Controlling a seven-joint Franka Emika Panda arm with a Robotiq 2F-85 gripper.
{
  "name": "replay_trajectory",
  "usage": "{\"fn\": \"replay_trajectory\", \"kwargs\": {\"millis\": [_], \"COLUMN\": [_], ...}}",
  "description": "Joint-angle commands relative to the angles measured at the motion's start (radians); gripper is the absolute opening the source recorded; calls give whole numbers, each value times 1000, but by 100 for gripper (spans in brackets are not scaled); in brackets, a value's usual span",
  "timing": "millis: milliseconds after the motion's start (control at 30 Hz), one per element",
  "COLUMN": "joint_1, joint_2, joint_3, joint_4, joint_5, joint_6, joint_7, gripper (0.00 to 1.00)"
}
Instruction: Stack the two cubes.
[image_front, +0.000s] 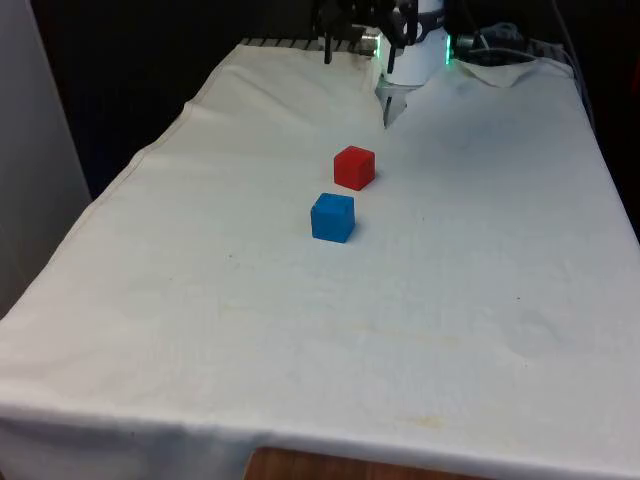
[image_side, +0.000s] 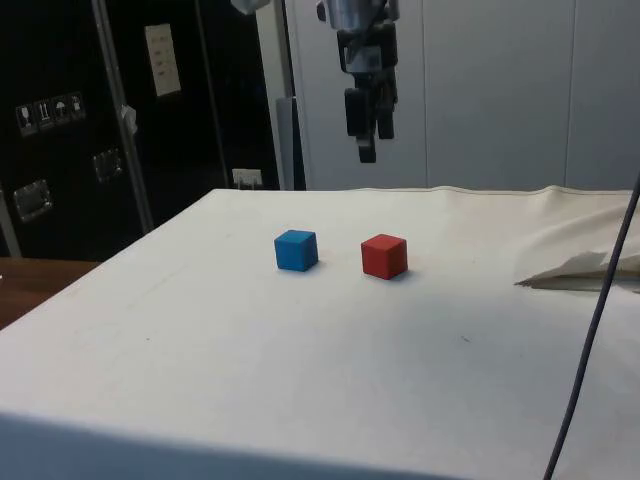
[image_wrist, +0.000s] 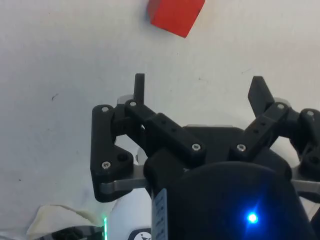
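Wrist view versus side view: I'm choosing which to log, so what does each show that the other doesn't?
Wrist view alone: the open gap between the gripper's two fingers, over bare white cloth.
Side view alone: the blue cube, standing apart from the red cube, the gripper high above both, and dark cabinets behind.
Both: the red cube, the gripper and the cloth.

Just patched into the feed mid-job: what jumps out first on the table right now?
Two small cubes stand out on the white cloth near the table's middle: a red cube and a blue cube, side by side but not touching, neither stacked yet. The black pincer hangs open high above them, holding nothing, with the red cube just ahead of its fingers in the wrist view.
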Motion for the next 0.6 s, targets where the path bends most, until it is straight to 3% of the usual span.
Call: {"fn": "replay_trajectory", "kwargs": {"millis": [0,233,267,433,567], "joint_1": [0,-10,-5,-15,-13], "joint_2": [-1,-15,-8,-11,-6], "joint_3": [-1,-11,-10,-17,-23], "joint_4": [-2,-47,-34,-65,-76], "joint_5": [0,-7,0,-8,0], "joint_6": [0,37,21,62,75], "joint_7": [0,14,5,24,26], "gripper": [100,100,100,100,100]}}
